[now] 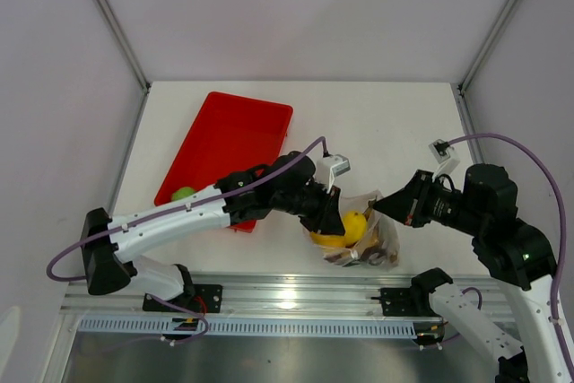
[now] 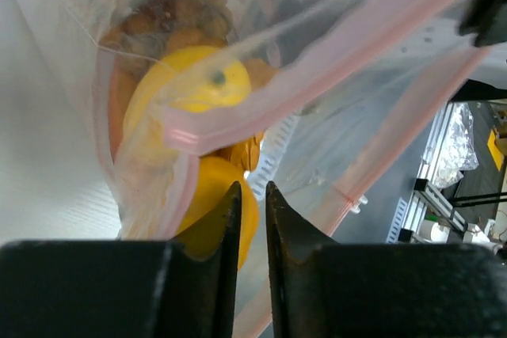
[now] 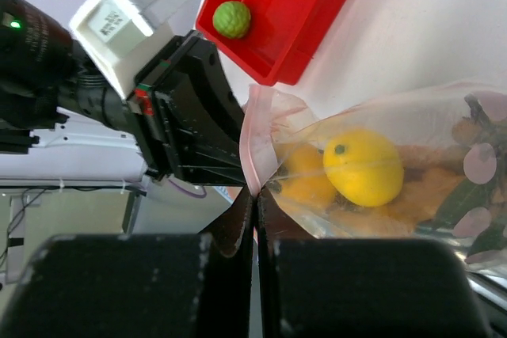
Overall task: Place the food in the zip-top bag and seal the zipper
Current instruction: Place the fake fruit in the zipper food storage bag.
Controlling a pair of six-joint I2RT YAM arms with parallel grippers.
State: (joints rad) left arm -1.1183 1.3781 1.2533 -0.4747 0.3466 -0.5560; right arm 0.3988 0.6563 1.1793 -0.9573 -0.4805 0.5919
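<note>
1. Left end effector [image 2: 252,198]: fingers a slim gap apart, nothing visibly clamped. The tips are right at the mouth of the zip-top bag [image 1: 369,244].
2. Right end effector [image 3: 255,199]: closed tight, pinching the bag's pinkish zipper [image 2: 333,61] edge.
3. The bag is lower centre of the top view, between both end effectors, at the near edge of the worktop [image 1: 386,132]. Its mouth gapes, the zipper strips apart.
4. Inside the bag: yellow lemon [image 3: 364,168], orange fruit [image 3: 305,181], plus brownish and green bits too blurred to name.
5. Green lime [image 3: 232,19] is outside the bag, in a corner of the red tray [image 1: 229,132], left of centre in the top view.
</note>
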